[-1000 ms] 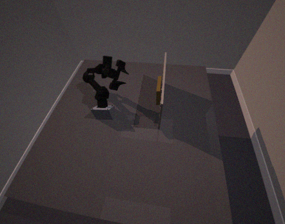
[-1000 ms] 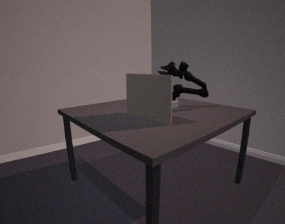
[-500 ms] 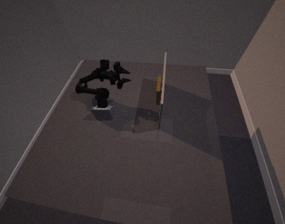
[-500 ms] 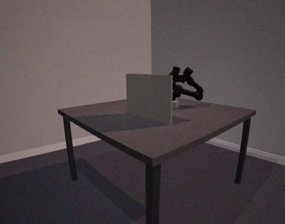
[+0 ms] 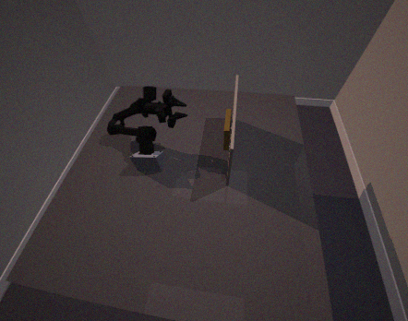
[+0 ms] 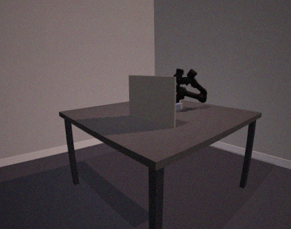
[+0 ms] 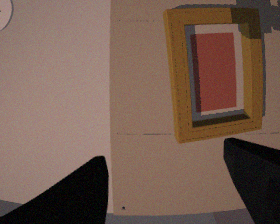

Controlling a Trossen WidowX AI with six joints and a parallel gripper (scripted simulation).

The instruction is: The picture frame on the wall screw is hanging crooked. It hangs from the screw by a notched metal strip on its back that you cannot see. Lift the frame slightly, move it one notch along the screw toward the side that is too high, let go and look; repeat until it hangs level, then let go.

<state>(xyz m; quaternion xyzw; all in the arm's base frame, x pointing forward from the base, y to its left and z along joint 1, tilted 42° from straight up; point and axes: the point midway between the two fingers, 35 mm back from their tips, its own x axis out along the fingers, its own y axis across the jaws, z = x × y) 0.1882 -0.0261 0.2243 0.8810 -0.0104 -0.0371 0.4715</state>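
The yellow picture frame (image 5: 227,130) (image 7: 180,75) hangs on the face of the upright panel (image 5: 235,89) (image 6: 151,99) (image 7: 140,175). In the wrist view it surrounds a red picture and is tilted: its lower edge rises to the right against the panel's level lines, so its right side looks higher. Its top right corner is in shadow. The screw and the notched strip are hidden. My gripper (image 5: 186,110) (image 7: 166,157) is open and empty, a clear gap in front of the frame. In the wrist view the frame appears above and beyond the right finger. The panel hides the fingertips in the exterior view.
The panel stands on the table (image 5: 174,236) (image 6: 203,126), facing the arm's base (image 5: 147,155). Its left edge shows in the wrist view, with a small dark spot (image 7: 123,208) near its bottom. A pale disc (image 7: 4,12) shows at the upper left beyond the panel.
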